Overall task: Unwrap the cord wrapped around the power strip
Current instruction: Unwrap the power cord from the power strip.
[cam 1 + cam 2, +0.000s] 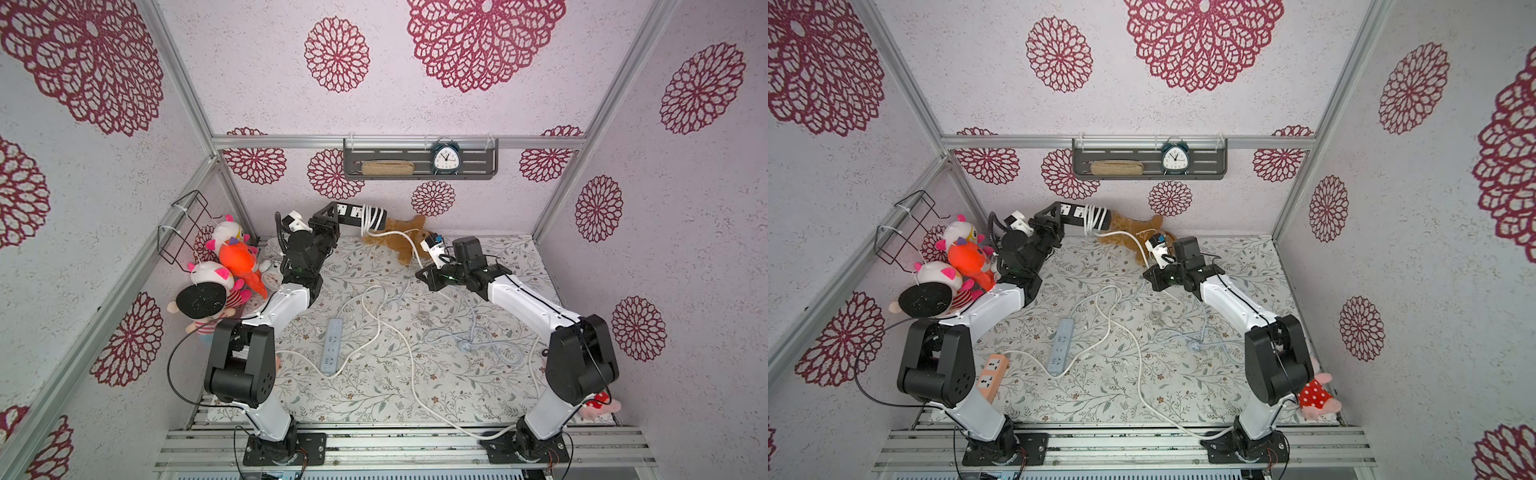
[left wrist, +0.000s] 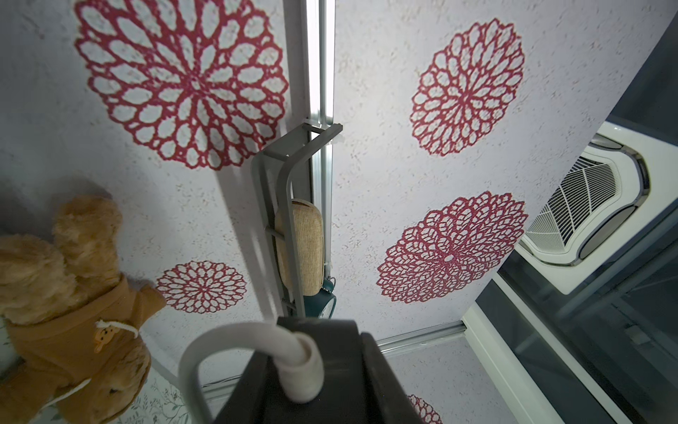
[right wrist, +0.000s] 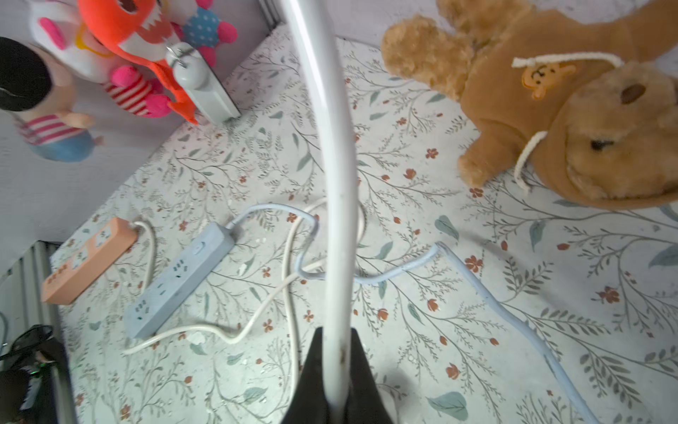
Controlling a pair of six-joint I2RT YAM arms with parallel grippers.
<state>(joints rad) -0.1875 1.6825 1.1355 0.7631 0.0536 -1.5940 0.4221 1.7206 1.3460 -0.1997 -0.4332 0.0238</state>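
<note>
Right of and beyond the pale blue power strip (image 1: 331, 347), loose white cords (image 3: 234, 340) loop over the mat (image 1: 374, 395), with a raised cord (image 3: 335, 165) stretched above them. Farther back lies a brown plush bear (image 1: 405, 239). Plush toys (image 1: 237, 257) crowd the left corner. The strip's near side is mostly open mat.

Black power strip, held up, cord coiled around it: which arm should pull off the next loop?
Probably right. The right end effector is shut on the white cord leading from the coils, free to circle the black power strip. The left end effector holds that strip raised as the anchor.
</note>
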